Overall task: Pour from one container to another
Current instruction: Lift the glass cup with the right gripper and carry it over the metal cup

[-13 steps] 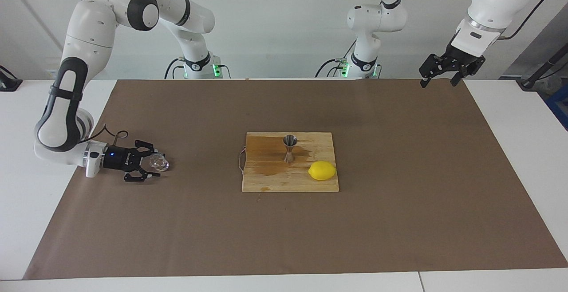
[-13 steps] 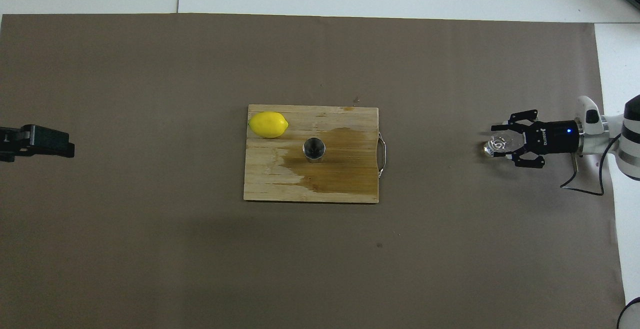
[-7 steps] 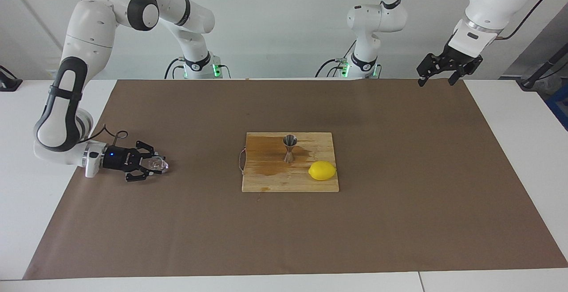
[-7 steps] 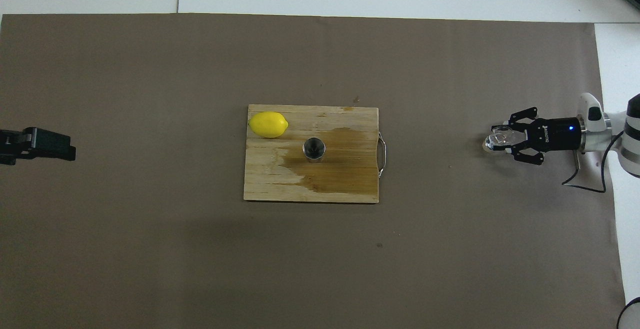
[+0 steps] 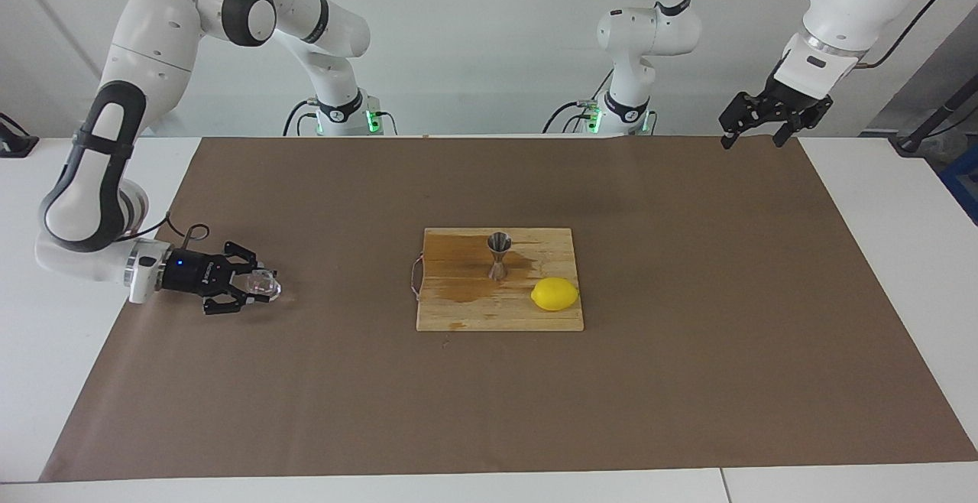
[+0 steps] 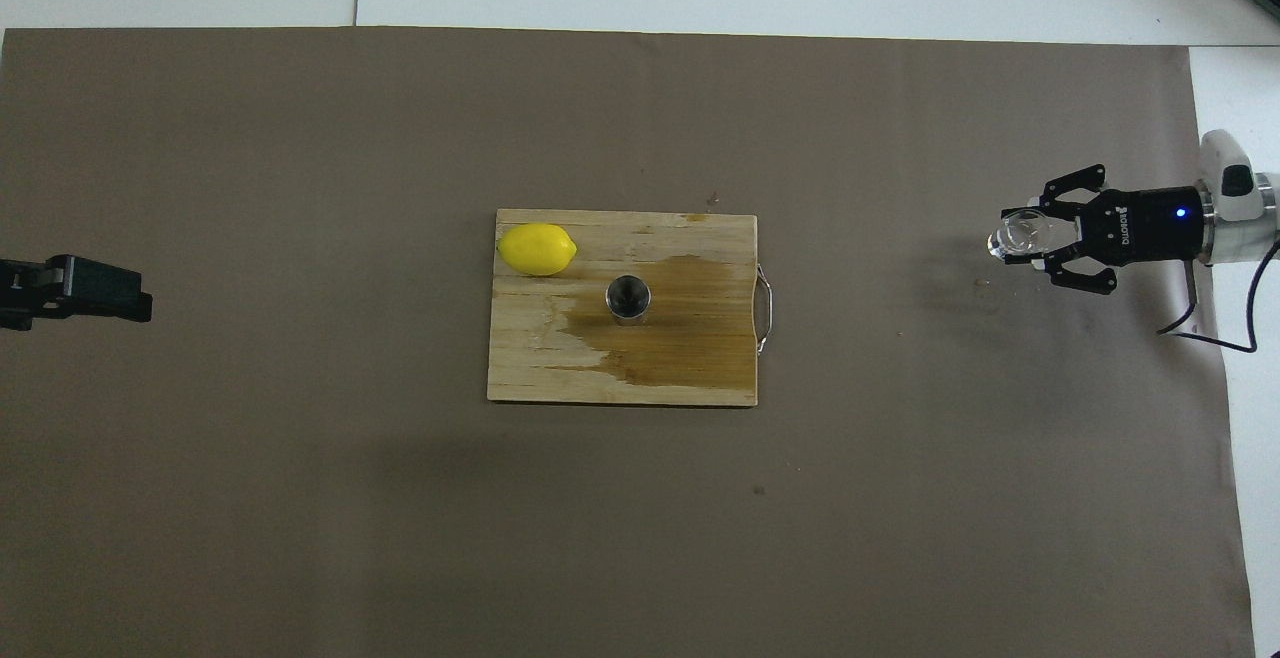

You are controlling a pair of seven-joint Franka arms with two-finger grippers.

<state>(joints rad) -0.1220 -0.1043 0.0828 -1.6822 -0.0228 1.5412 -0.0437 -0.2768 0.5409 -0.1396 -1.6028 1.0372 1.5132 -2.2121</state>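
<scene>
My right gripper [image 5: 256,286], clamped on the glass cup [image 5: 263,283], has drifted toward the bench's edge, away from the jigger [image 5: 499,255]; left gripper [image 5: 752,130] waits, spread wide.

even, bright overhead light, soft faint shadows on the brown paper [image 5: 688,258], both views sharp.

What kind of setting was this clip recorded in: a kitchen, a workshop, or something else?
Most likely a robotics lab staged as a kitchen or bar task. Two white arms are bolted at a white table covered in brown paper, against bare walls. The only props are a cutting board, a lemon, a steel jigger and a glass cup.
</scene>
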